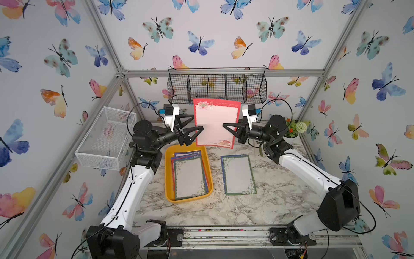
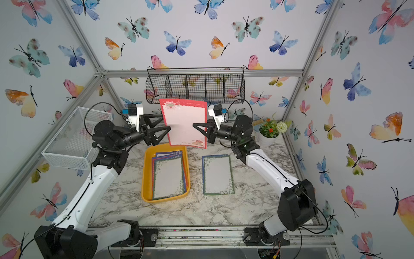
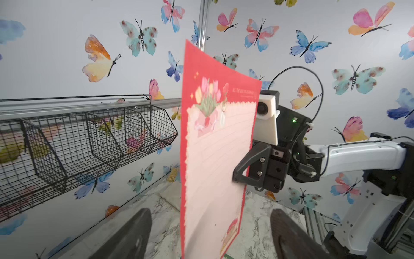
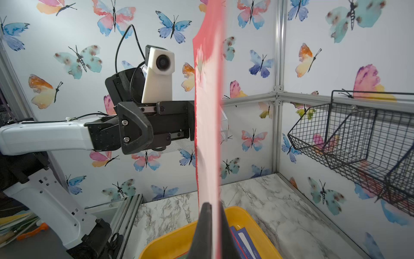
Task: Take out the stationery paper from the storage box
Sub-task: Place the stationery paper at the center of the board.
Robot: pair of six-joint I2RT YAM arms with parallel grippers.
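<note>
A red-bordered sheet of stationery paper [image 1: 216, 123] [image 2: 186, 123] hangs upright in the air above the far end of the yellow storage box [image 1: 169, 177] [image 2: 146, 177]. My right gripper [image 1: 224, 125] [image 4: 214, 228] is shut on the sheet's right side. My left gripper [image 1: 198, 122] [image 3: 210, 237] is open, its fingers [image 3: 132, 235] wide apart on either side of the sheet's left edge without touching it. More sheets [image 1: 190, 177] lie stacked in the box, a green-bordered one on top. Right of the box, a green-bordered sheet [image 1: 238, 175] lies on the marble table over a blue one.
A black wire basket [image 1: 216, 86] hangs on the back wall just behind the raised sheet. A white mesh basket [image 1: 106, 139] is mounted on the left wall. A flower pot [image 2: 268, 132] stands at the back right, behind the right arm.
</note>
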